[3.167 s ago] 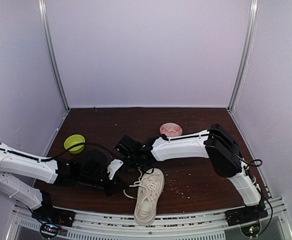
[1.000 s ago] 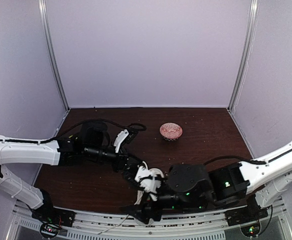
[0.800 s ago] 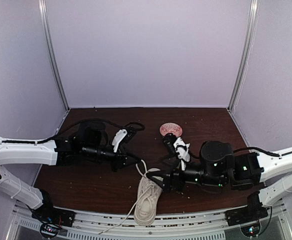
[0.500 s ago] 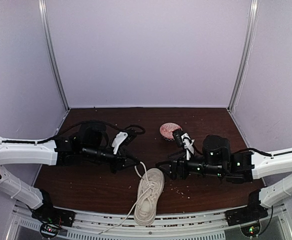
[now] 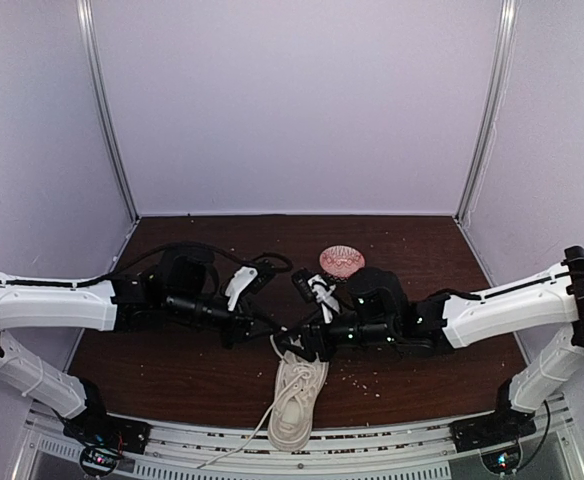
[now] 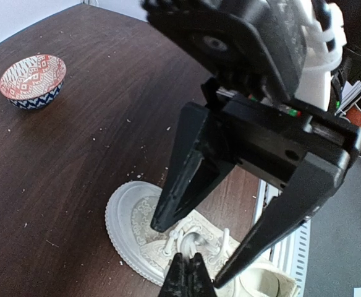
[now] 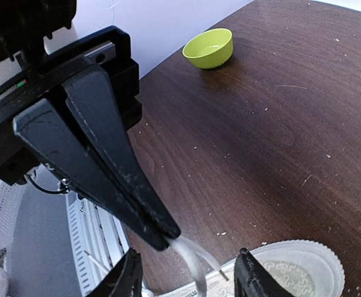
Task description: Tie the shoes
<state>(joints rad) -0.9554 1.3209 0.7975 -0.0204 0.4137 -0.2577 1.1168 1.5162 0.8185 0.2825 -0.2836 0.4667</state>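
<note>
The cream shoe (image 5: pixel 294 402) lies near the table's front edge with its toe pointing away from the arm bases. The left wrist view shows its toe cap (image 6: pixel 130 213) and the laces over the tongue. My left gripper (image 5: pixel 275 333) is shut on a loop of white lace (image 6: pixel 193 246) just above the eyelets; its closed fingers (image 7: pixel 159 229) fill the right wrist view, the lace (image 7: pixel 193 258) hanging from them. My right gripper (image 5: pixel 307 348) faces it from the right, open, one finger (image 6: pixel 168 210) on each side of that lace without touching it.
A red patterned bowl (image 5: pixel 341 261) stands behind the shoe. A green bowl (image 7: pixel 209 47) sits at the far left, hidden under my left arm in the top view. One loose lace end (image 5: pixel 234 443) trails over the front rail (image 5: pixel 372 440). Crumbs dot the wood.
My right arm has swung in from the right and come down to the shoe's toe, its jaws narrowing around the held lace. The left gripper stayed shut on the lace, almost still.
</note>
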